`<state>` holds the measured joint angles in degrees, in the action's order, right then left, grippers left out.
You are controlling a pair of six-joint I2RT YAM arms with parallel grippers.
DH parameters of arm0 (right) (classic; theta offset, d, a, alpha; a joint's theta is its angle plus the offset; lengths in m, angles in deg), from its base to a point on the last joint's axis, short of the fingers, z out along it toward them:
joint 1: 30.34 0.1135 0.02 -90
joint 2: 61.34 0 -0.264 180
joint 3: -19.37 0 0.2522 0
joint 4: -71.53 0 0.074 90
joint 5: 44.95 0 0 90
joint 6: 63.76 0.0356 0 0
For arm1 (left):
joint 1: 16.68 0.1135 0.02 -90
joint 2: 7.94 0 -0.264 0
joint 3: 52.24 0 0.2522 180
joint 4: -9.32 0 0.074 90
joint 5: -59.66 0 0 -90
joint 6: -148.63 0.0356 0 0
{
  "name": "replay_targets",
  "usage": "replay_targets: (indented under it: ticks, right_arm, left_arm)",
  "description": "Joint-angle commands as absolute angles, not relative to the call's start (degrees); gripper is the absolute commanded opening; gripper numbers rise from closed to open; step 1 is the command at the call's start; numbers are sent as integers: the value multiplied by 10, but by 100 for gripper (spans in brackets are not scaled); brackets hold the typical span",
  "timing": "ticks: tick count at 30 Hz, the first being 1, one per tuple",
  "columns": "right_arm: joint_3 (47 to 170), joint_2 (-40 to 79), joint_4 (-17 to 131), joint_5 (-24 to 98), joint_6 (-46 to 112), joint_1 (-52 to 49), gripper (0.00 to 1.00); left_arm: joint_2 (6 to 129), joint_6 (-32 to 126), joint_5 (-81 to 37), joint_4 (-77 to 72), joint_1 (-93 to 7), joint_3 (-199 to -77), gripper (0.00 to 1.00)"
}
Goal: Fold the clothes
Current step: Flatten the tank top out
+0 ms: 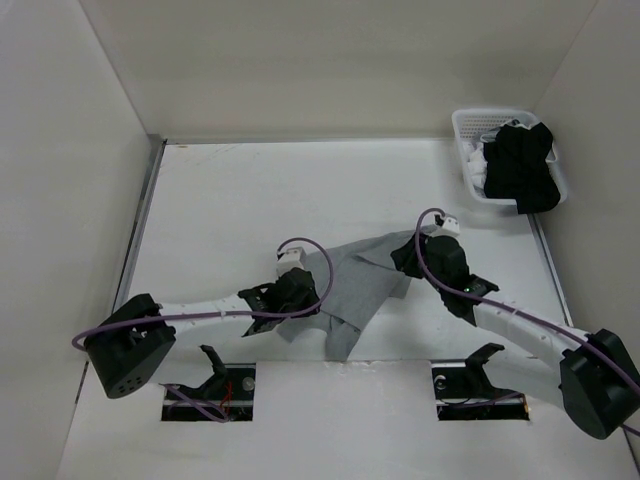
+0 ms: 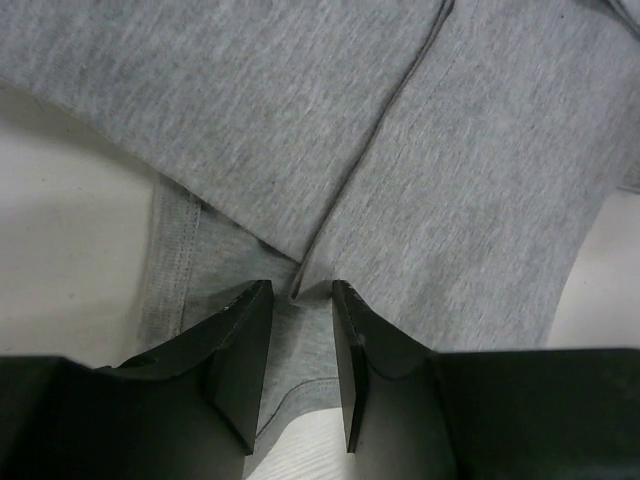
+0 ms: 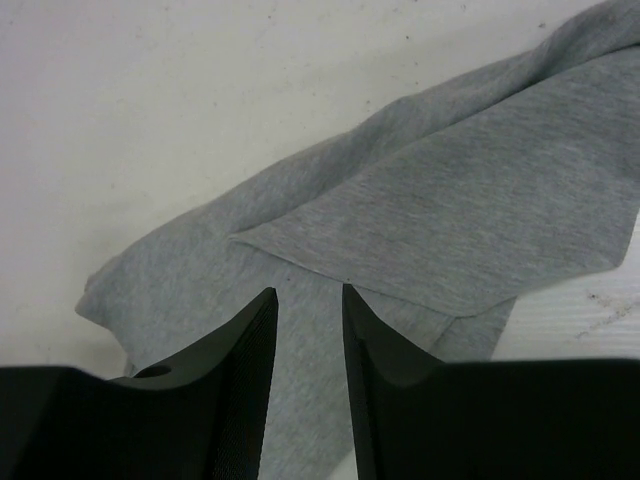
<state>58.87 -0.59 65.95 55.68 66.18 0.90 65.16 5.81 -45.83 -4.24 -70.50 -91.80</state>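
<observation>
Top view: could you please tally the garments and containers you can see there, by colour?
Grey garment: 1
Black garment: 1
White garment: 1
White basket: 1
Total: 4

No text, label, brand, number or sign can be read in any of the three views.
</observation>
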Motion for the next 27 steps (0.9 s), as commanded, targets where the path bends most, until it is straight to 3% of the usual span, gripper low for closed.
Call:
replay_targets:
  ticks: [1, 7, 15, 24, 27]
  right_arm:
    - [567, -4, 674, 565, 669, 13, 37]
    - [541, -11, 670, 584, 680, 3, 38]
    - [520, -21, 640, 615, 745, -40, 49]
    - [590, 90, 636, 582, 757, -74, 47]
    - [609, 121, 654, 578, 768, -72, 41]
  left_arm:
    - [655, 53, -476, -15, -709, -946, 29]
    - [649, 55, -479, -15, -709, -947, 22]
    - [632, 59, -485, -17, -711, -955, 5]
    - [568, 86, -495, -51, -709, -967, 1]
    - [562, 96, -493, -51, -702, -971, 0]
